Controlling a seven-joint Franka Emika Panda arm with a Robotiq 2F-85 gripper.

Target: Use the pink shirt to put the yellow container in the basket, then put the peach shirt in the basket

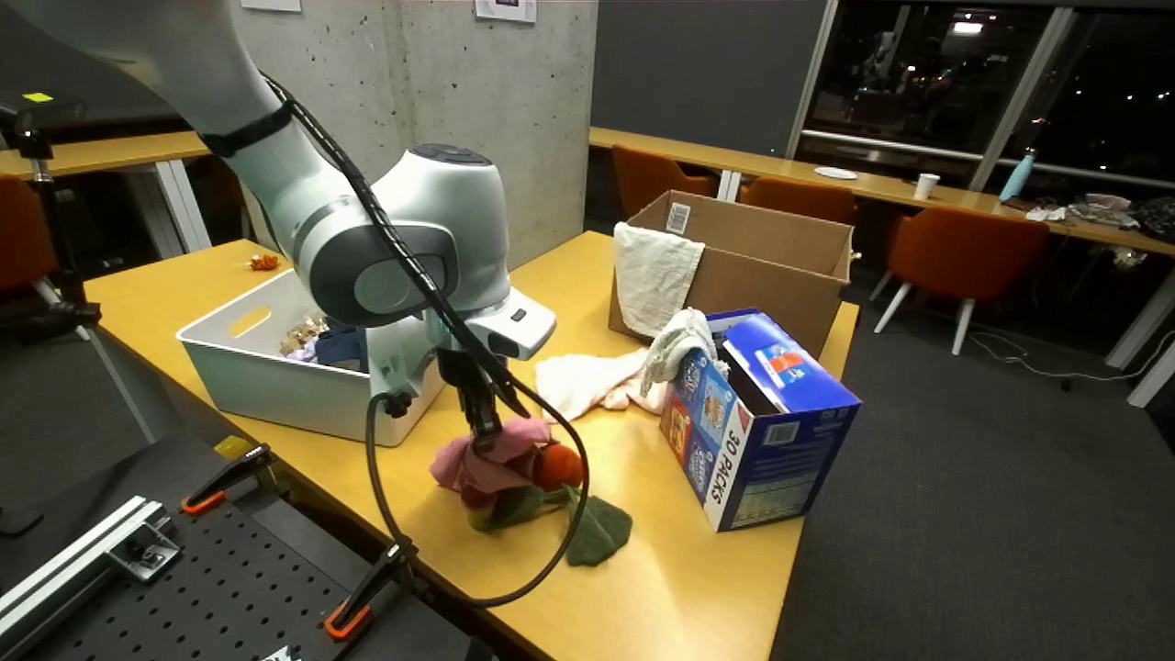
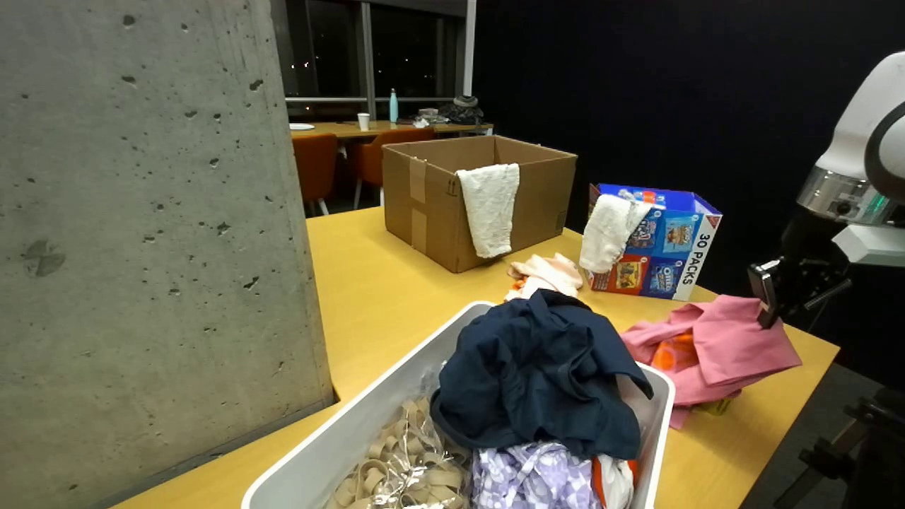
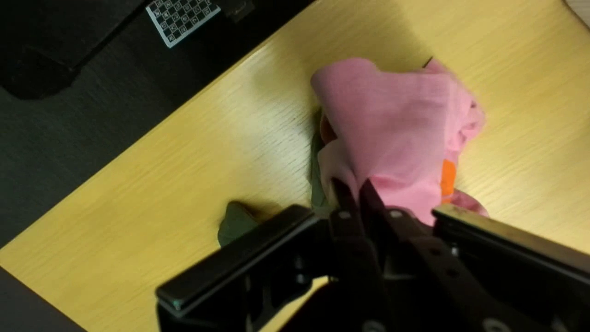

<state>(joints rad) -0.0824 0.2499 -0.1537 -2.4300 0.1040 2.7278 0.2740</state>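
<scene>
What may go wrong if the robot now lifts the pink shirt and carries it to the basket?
1. The shut gripper seems to pinch only a fold of the pink shirt, so the yellow object showing beneath might slip out.
2. In the basket, the dark blue garment rises above the rim, so a load dropped there could slide off.
3. In an exterior view, the black cable hangs in a low loop and might snag during the lift.

My remote arm point(image 1: 303, 184), white, smooth, with round grey cap point(image 1: 386, 287), black strap point(image 1: 246, 131), long black cable point(image 1: 397, 240), black gripper point(image 3: 354, 189) with round screws point(image 3: 344, 215).
</scene>
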